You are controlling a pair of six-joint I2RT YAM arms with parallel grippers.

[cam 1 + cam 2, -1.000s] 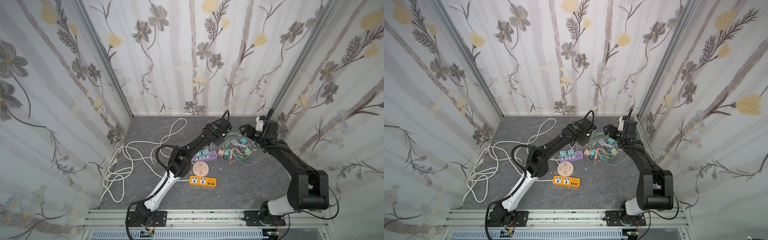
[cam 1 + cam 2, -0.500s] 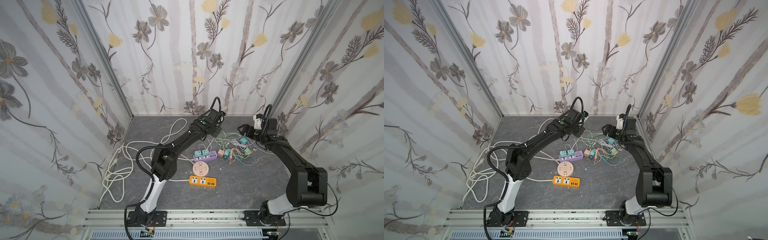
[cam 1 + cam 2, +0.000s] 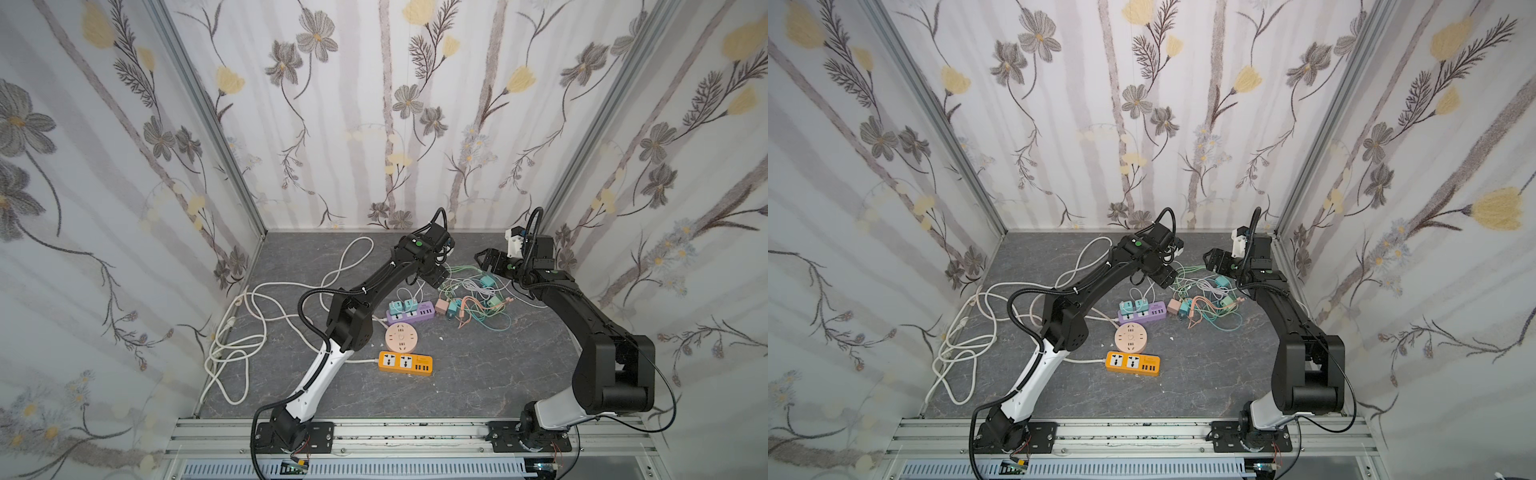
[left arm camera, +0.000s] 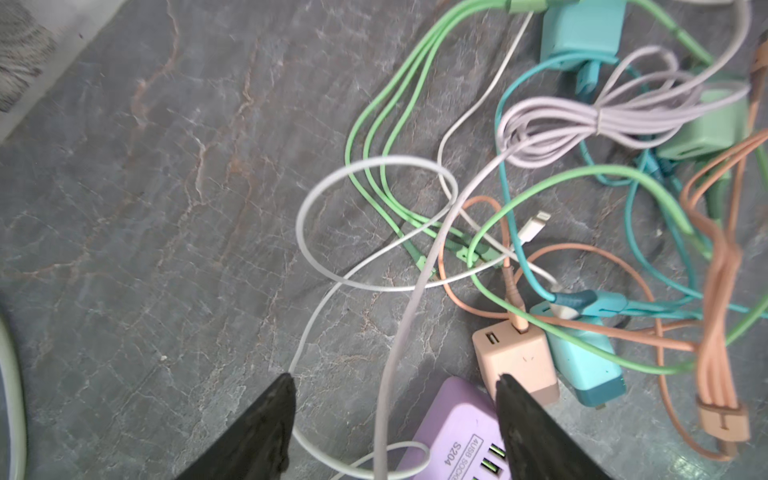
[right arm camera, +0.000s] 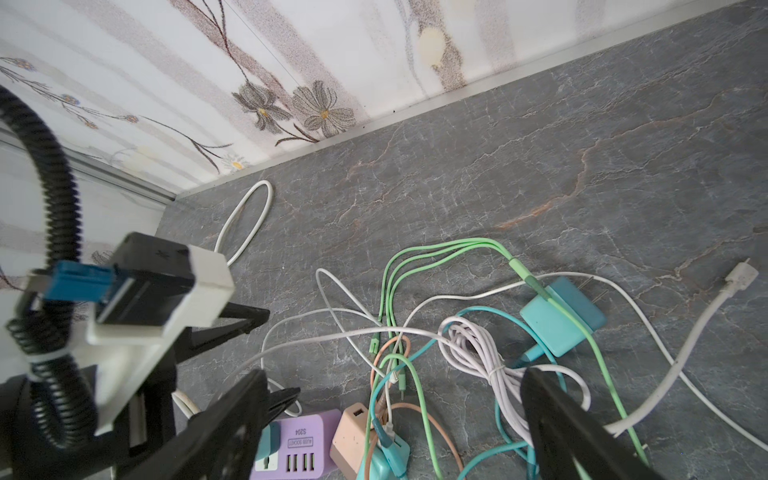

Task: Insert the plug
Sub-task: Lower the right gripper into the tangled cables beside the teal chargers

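Across the grey table [image 3: 478, 374] you have both arms reaching to the back, over the clutter. Left arm [image 3: 374, 284] stretches long so its wrist looks down on the purple strip [image 3: 411, 311]. Right arm [image 3: 582, 316] hooks in from the side to cover the cable tangle [image 3: 473, 291]. White cord [image 3: 239, 347] loops off to the left, well apart from the work, likely kept out of the way. Orange strip [image 3: 405, 363] and round socket [image 3: 401, 337] lie nearer the rail, sockets bare. The purple strip already carries two seated plugs [image 3: 405, 304], its face up so you can push straight down.

Pink plug [image 4: 515, 357] lies loose on the table just beside the purple strip's end, orange cable in its port, not inserted. Teal plug [image 4: 582, 365] is up against its side. Probably your next pick.

Left claw [image 4: 395, 378]: jaws apart, nothing gripped, cables running beneath. One tip overlaps the pink plug in the wrist view; can't tell if it touches. Right claw [image 5: 392, 374]: jaws wide, empty, hanging above the tangle, ready to steady or clear wires, I'd guess.

Versus a second ago: your left claw was shut and is now parted. The left wrist has shifted a little away from the tangle. Right arm has barely moved. Strips, socket and plugs sit where they were.
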